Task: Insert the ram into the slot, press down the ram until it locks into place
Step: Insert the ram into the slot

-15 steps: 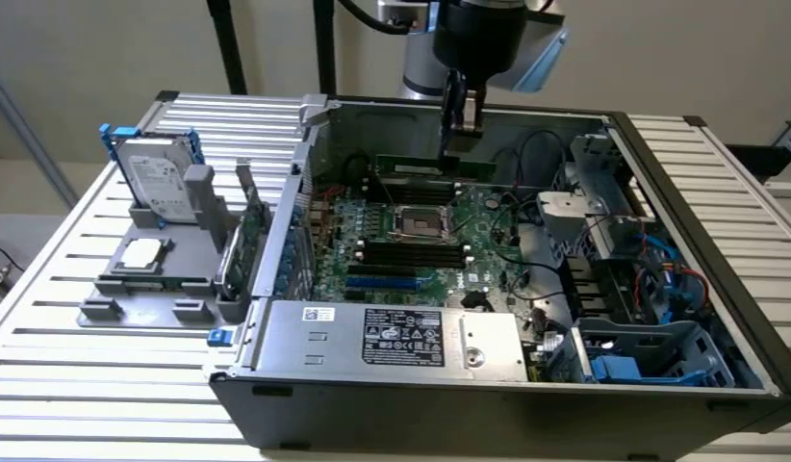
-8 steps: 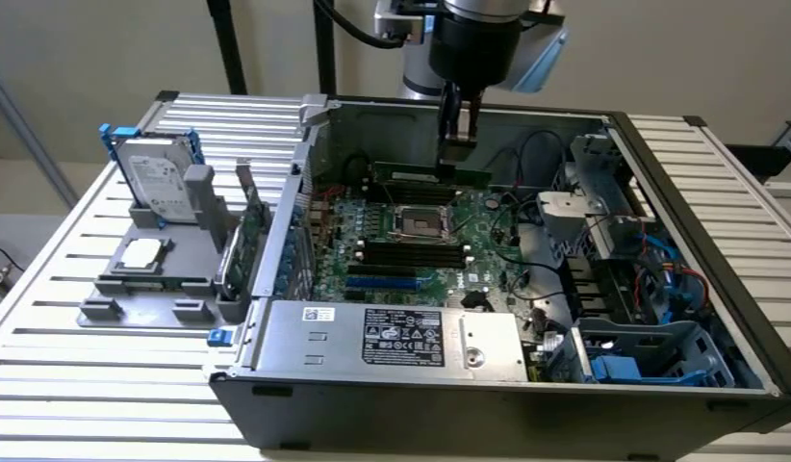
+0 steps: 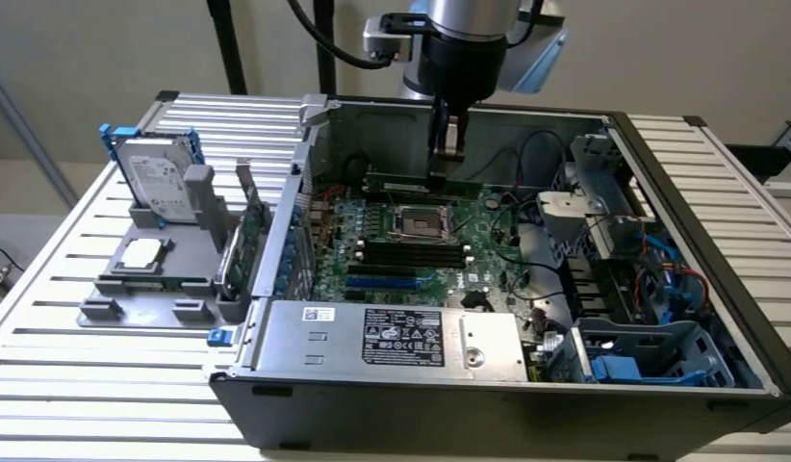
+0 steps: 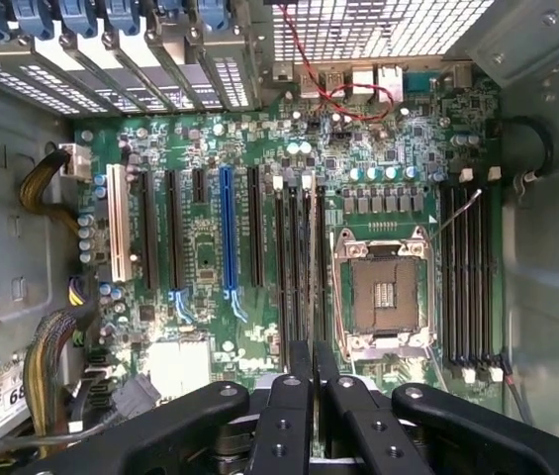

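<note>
Green ram [image 3: 415, 181] held level, long axis parallel to the black slot [image 3: 395, 252], hanging above the motherboard's [image 3: 498, 274] far edge, my gripper [image 3: 448, 171] clamped tight on its upper edge

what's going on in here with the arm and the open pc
A robot arm is working inside an open desktop case. Its gripper has the jaws shut on the ram, holding it level just over the motherboard near the processor socket. The black memory slots beside the socket look empty, so the ram does not appear seated or locked yet.
</note>
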Robot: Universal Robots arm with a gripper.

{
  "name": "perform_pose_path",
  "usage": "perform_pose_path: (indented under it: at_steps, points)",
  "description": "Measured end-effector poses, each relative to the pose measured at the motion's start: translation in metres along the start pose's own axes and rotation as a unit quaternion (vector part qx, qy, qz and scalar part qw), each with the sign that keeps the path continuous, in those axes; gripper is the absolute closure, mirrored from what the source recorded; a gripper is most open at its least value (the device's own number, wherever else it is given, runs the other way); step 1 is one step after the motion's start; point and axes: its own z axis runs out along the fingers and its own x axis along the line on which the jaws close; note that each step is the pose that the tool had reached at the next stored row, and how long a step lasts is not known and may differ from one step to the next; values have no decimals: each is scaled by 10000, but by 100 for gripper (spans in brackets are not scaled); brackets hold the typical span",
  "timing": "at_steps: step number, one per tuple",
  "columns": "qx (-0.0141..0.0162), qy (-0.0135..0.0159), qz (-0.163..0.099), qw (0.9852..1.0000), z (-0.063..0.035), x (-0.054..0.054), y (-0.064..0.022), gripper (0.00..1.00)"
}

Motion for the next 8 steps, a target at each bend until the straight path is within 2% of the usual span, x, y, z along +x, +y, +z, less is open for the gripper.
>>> perform_pose_path:
  at_steps: [8]
  points:
    - [0, 0, 0, 10000, 166, 48, 15, 87]
